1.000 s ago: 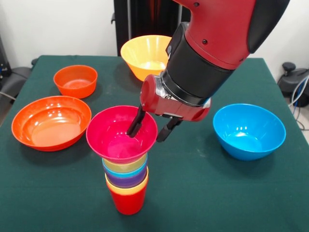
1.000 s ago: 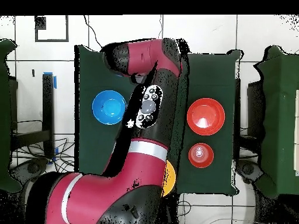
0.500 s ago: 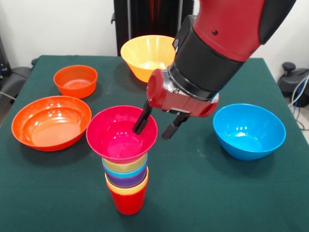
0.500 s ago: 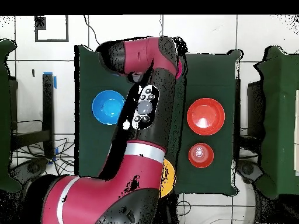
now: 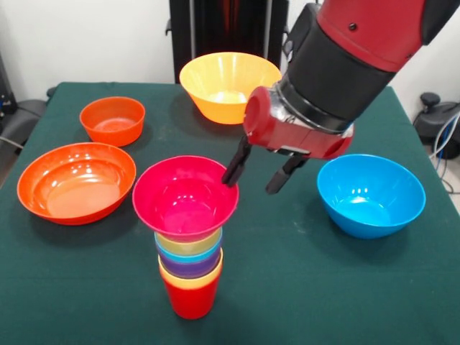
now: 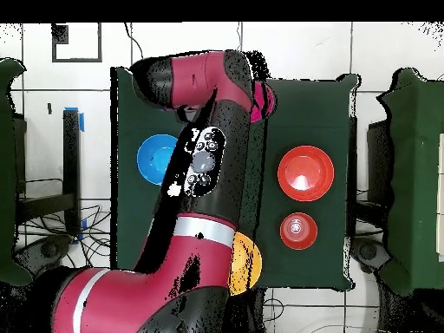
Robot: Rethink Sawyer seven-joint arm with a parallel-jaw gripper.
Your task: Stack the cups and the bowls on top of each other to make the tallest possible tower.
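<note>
Front view: the tower [image 5: 188, 248] is taken as the landmark. It is built on a red cup [image 5: 190, 298], with yellow-orange, purple, blue and pale yellow cup rims nested above it and the magenta bowl [image 5: 185, 198] seated on top as a wide mouth. That bowl is judged to be placed there because its narrow base drops into the topmost cup, which leaves a broad seat for the next bowl. The pincer [image 5: 257, 172] hangs just right of the bowl's rim, its fingers spread and nothing gripped; the left finger [image 5: 236, 164] appears to lie close against the rim, though contact cannot be confirmed. To the right of the tower sits the large blue bowl [image 5: 370, 194], behind it the large yellow-orange bowl [image 5: 228, 85], to its left the wide orange bowl [image 5: 76, 181], and behind that the small orange bowl [image 5: 112, 120]. All four stand apart on the green surface [image 5: 309, 280]. Bare cloth is seen between tower and blue bowl, so room for travel is judged best on that side.

Overhead view: most of the tower is covered by the arm [image 6: 204, 173]; only a magenta sliver [image 6: 259, 102] shows beside it. The blue bowl [image 6: 160, 159] lies on one side of the arm, the wide orange bowl [image 6: 305, 173] and small orange bowl [image 6: 297, 230] on the other, each kept inside the surface's edges. The yellow-orange bowl [image 6: 247, 264] is half hidden nearest the base.
</note>
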